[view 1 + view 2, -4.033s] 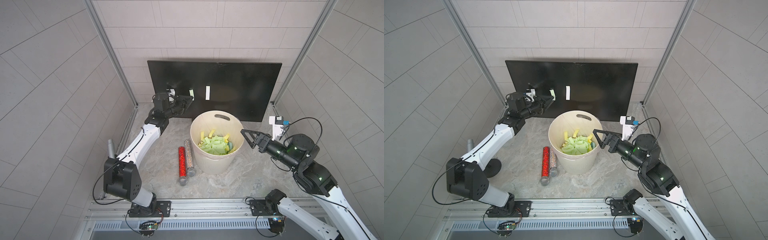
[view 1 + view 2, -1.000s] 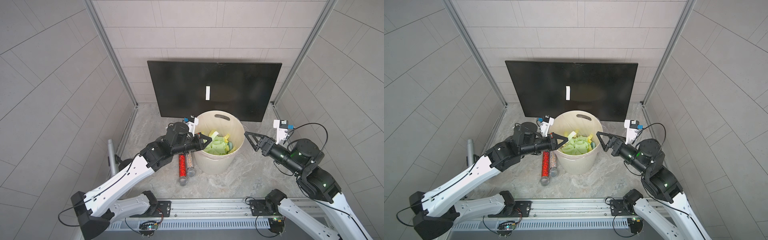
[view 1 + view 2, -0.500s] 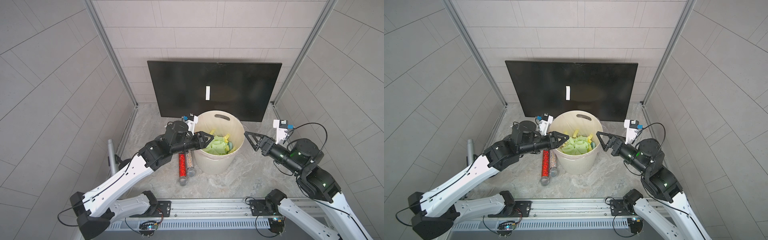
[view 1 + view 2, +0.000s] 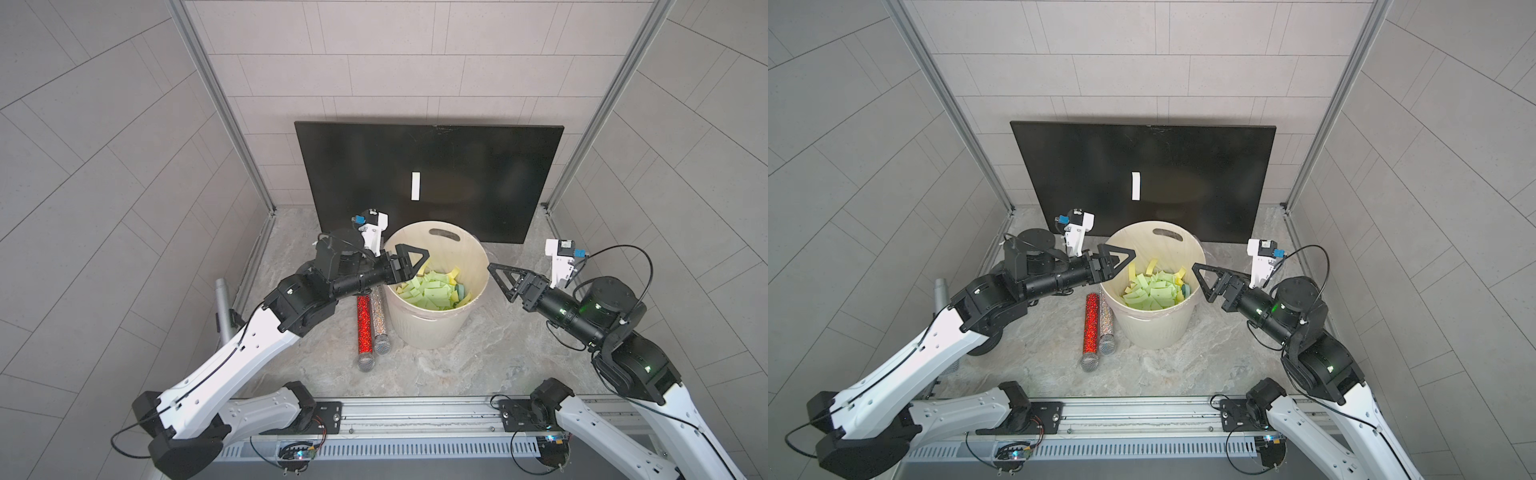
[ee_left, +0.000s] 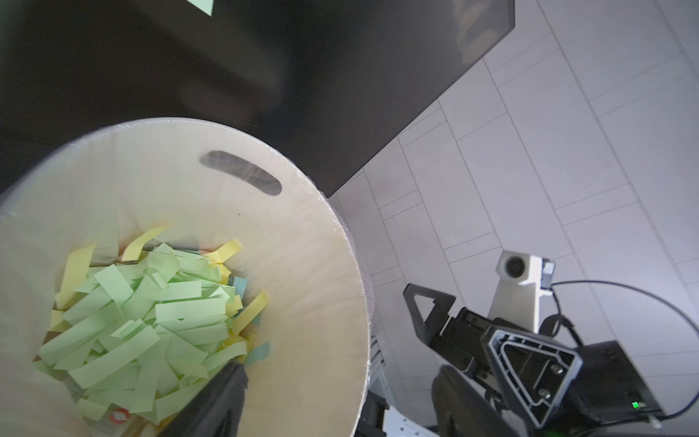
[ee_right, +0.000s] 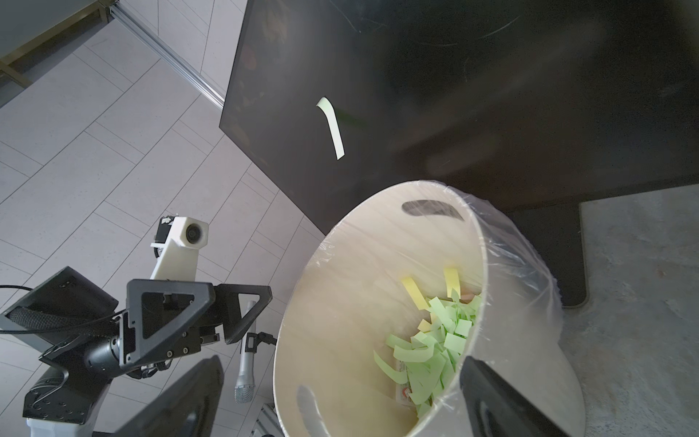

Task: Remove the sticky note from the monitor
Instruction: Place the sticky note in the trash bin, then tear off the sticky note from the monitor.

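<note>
**Sticky note on screen; both claws empty**

Task item: the large flat black glossy monitor stands on its long edge against the grey tiled back wall, at the rear of the marble-patterned tabletop. One narrow pale sticky note is stuck upright near the middle of the screen, not yet removed. In the right wrist view the note looks faintly green, and its upper end curls off the glass.

Receptacle: a round cream bucket with a clear plastic liner sits just in front of the monitor. It holds a loose heap of green and yellow paper strips.

Left gripper: positioned over the bucket rim on the left arm's side. The right wrist view shows its two black triangular fingers standing apart with nothing between them. It touches neither the note nor the monitor.

Right gripper: beside the opposite rim, clear of the bucket. Its jaws are spread wide in the left wrist view and carry nothing.

Other items: a red glitter microphone and a silver glitter microphone lie side by side on the tabletop, close beside the bucket on the left arm's side.
</note>
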You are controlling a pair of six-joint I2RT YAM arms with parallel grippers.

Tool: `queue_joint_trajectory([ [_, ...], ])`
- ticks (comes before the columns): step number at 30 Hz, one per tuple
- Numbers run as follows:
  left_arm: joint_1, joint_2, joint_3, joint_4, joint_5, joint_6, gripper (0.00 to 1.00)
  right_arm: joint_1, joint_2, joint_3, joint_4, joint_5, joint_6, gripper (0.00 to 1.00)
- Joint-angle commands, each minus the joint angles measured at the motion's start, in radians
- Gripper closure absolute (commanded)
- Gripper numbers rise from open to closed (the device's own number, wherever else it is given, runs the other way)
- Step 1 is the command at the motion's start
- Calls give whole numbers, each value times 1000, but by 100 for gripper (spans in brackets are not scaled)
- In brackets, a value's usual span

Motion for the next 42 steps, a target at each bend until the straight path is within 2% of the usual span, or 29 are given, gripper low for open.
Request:
queue_joint_trajectory([
  [1, 49, 26, 35, 25, 49, 6, 11, -4, -6, 24, -17, 5, -15, 0],
  [6, 133, 73, 56, 80, 126, -31, 0, -5, -4, 23, -18, 3, -20, 0],
  [17, 234, 210, 140, 164, 209, -74, 0, -9, -2, 32, -19, 5, -41, 0],
  [29, 255, 360, 248, 209, 215, -97, 0, -14, 6, 44, -18, -1, -51, 0],
  [42, 258, 457, 283, 298, 180, -123, 6, -17, 8, 48, -13, -10, -51, 0],
])
